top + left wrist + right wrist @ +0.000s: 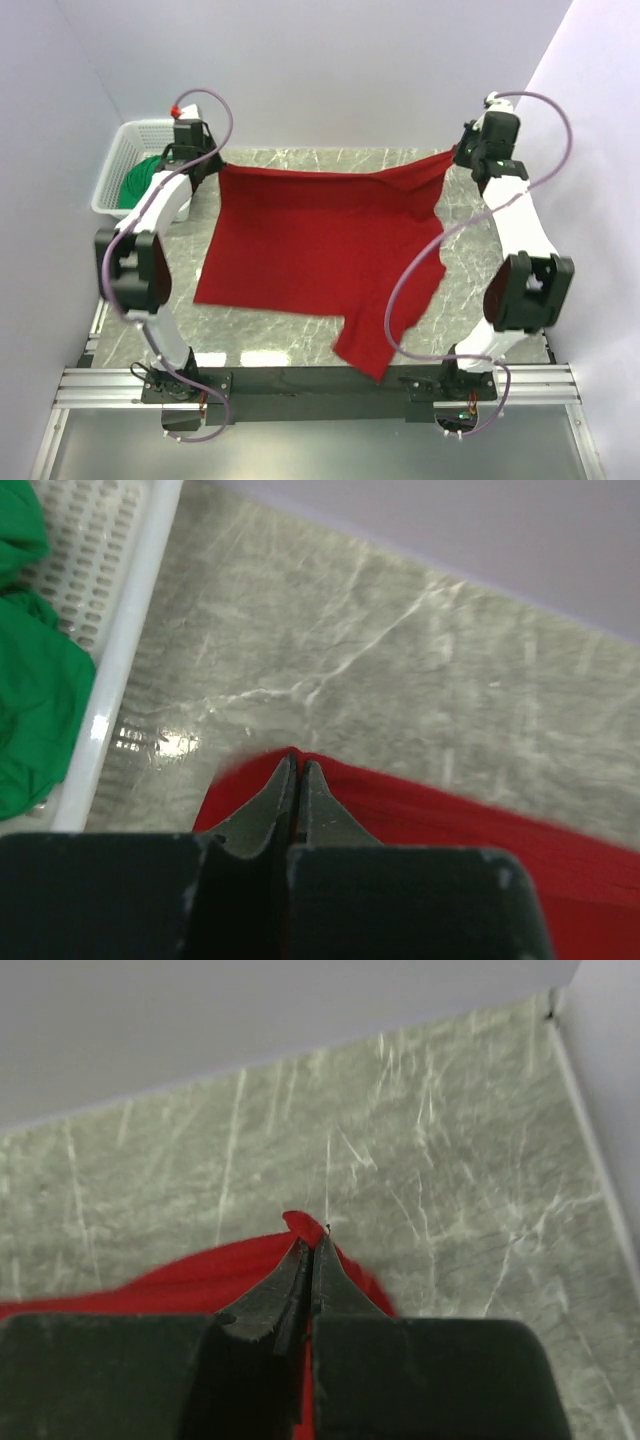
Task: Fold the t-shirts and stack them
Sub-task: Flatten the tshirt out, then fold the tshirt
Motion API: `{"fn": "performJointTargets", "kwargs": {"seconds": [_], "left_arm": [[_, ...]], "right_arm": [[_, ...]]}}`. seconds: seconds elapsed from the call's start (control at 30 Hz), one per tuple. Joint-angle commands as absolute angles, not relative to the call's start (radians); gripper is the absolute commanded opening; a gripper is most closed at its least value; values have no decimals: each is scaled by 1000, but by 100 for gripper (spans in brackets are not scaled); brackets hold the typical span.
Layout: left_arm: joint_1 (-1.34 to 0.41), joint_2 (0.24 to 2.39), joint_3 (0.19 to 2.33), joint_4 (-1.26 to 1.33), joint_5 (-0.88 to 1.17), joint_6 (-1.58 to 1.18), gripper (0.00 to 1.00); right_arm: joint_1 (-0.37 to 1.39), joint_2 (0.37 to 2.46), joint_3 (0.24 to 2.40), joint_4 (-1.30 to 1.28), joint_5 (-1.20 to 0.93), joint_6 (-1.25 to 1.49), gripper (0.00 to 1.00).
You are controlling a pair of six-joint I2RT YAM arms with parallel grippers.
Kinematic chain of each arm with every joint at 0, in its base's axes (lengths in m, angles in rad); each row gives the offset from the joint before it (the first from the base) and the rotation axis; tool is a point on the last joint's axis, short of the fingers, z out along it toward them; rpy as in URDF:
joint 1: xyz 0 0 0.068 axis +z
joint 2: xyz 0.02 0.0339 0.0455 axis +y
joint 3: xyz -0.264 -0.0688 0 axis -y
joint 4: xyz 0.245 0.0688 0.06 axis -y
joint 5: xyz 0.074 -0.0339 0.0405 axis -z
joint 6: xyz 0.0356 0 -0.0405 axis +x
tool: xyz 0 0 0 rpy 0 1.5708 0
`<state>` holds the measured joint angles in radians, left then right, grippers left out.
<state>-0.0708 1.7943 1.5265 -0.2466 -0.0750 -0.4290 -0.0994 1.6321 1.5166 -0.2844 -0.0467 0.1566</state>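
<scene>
The red t-shirt (pixel 320 240) hangs stretched between both arms above the marble table, its lower part draping toward the near edge. My left gripper (pixel 212 165) is shut on the shirt's far left corner; the wrist view shows my left gripper (pixel 297 765) with red cloth (pixel 450 830) pinched between the closed fingers. My right gripper (pixel 462 156) is shut on the far right corner, and in its wrist view my right gripper (pixel 312 1245) clamps red fabric (pixel 180 1280). The green t-shirt (pixel 140 180) lies crumpled in the basket; the green t-shirt (pixel 30 680) also shows at the left.
A white lattice basket (pixel 115 165) stands at the far left of the table, its rim (pixel 120 660) close to my left gripper. Pale walls close in at the back and on both sides. The marble tabletop (pixel 470 260) shows around the shirt.
</scene>
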Motion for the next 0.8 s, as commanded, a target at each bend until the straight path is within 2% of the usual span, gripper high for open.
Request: {"fn": "performJointTargets", "kwargs": {"seconds": [0.0, 0.17, 0.33, 0.77], "left_arm": [[-52, 1888, 1612, -150, -78, -399, 1], [-48, 2000, 1680, -155, -58, -399, 1], [-37, 2023, 1710, -158, -45, -432, 1], [-31, 2010, 1714, -247, -11, -477, 1]], "right_arm": [[-104, 1702, 1580, -216, -35, 198, 0], [-104, 1799, 1640, -218, -64, 242, 0], [-101, 1861, 1703, -267, -84, 271, 0], [-98, 1741, 1631, -402, -3, 400, 0]]}}
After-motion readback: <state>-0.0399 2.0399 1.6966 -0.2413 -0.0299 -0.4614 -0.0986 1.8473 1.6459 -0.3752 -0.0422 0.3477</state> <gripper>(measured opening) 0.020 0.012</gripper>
